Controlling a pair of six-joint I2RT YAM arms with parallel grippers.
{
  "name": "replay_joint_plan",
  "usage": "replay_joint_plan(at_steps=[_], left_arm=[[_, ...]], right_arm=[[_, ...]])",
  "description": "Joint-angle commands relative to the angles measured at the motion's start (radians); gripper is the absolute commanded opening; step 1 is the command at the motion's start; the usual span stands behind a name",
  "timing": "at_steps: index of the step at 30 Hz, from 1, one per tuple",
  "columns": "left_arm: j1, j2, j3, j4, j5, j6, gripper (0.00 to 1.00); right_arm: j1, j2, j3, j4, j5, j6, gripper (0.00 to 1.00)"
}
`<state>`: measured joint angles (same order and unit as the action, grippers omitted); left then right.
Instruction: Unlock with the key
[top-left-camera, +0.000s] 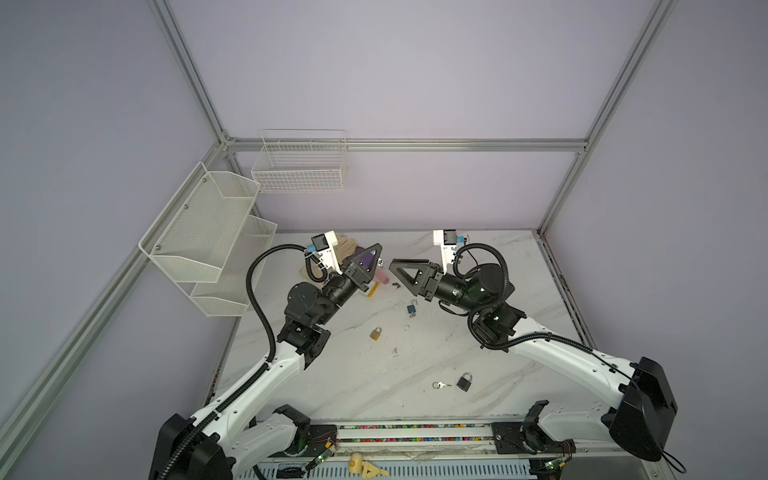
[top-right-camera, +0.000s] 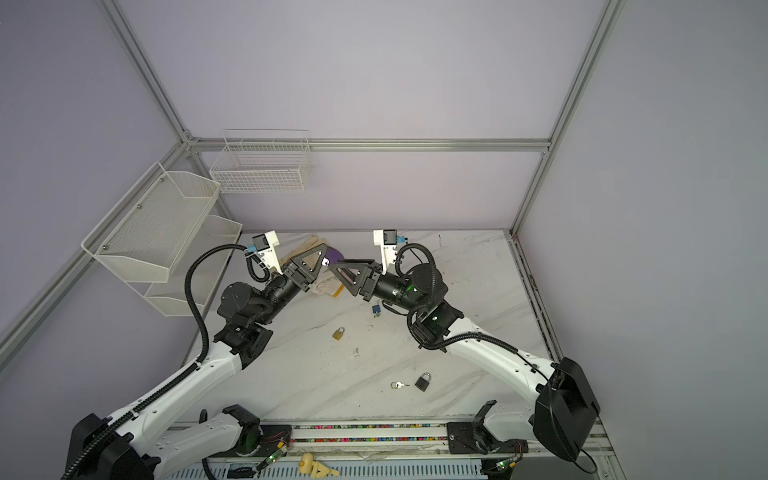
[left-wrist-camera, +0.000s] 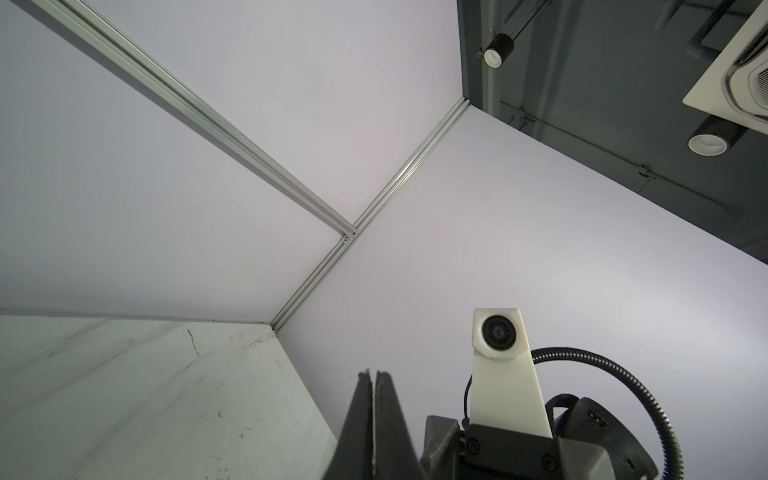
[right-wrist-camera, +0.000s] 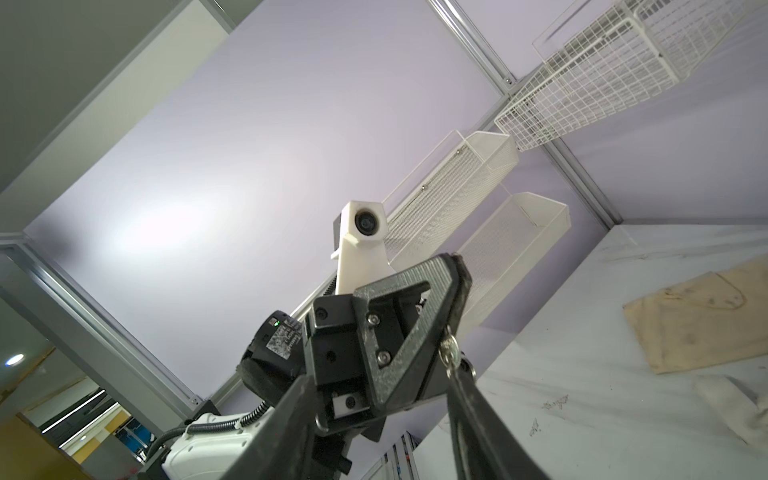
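Note:
My left gripper (top-left-camera: 377, 247) (right-wrist-camera: 455, 259) hangs shut above the back of the table. A small silver key (right-wrist-camera: 449, 353) (top-right-camera: 325, 262) on a ring sticks out from the lower edge of its fingers; the left wrist view shows the closed jaws but not the key. My right gripper (top-left-camera: 392, 264) (right-wrist-camera: 380, 372) faces it, open, one fingertip right at the key and the other on the near side of the left gripper's body. Three padlocks lie on the table: blue (top-left-camera: 411, 309), brass (top-left-camera: 376, 333) and black (top-left-camera: 464, 381).
A second set of keys (top-left-camera: 440, 385) lies beside the black padlock. Beige gloves (top-left-camera: 349, 243), a purple object (top-left-camera: 366, 261), a pink one (top-left-camera: 382, 277) and a yellow one (top-left-camera: 374, 289) lie under the left gripper. A wire basket (top-left-camera: 301, 166) and mesh shelves (top-left-camera: 208, 232) hang on the walls.

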<state>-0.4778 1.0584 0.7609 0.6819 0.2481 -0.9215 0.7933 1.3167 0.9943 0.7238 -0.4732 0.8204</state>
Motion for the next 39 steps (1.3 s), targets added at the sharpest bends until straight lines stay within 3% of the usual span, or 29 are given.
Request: replay_joint_plan(at_steps=[1,16,20,39], left_arm=[[-0.009,-0.002,-0.028,0.088,-0.017,0.030,0.00],[-0.014,0.009,-0.020,0.102,0.018,0.024,0.00],[-0.015,0.011,-0.015,0.102,0.028,0.024,0.00],[-0.025,0.012,0.005,0.111,0.056,0.010,0.00]], right_arm=[[-0.011,0.019,0.007,0.075,0.017,0.063,0.50],[-0.012,0.168,0.044,0.258,-0.111,0.134,0.35],[-0.012,0.166,0.054,0.246,-0.106,0.119,0.33],[-0.013,0.179,0.069,0.251,-0.105,0.105,0.08]])
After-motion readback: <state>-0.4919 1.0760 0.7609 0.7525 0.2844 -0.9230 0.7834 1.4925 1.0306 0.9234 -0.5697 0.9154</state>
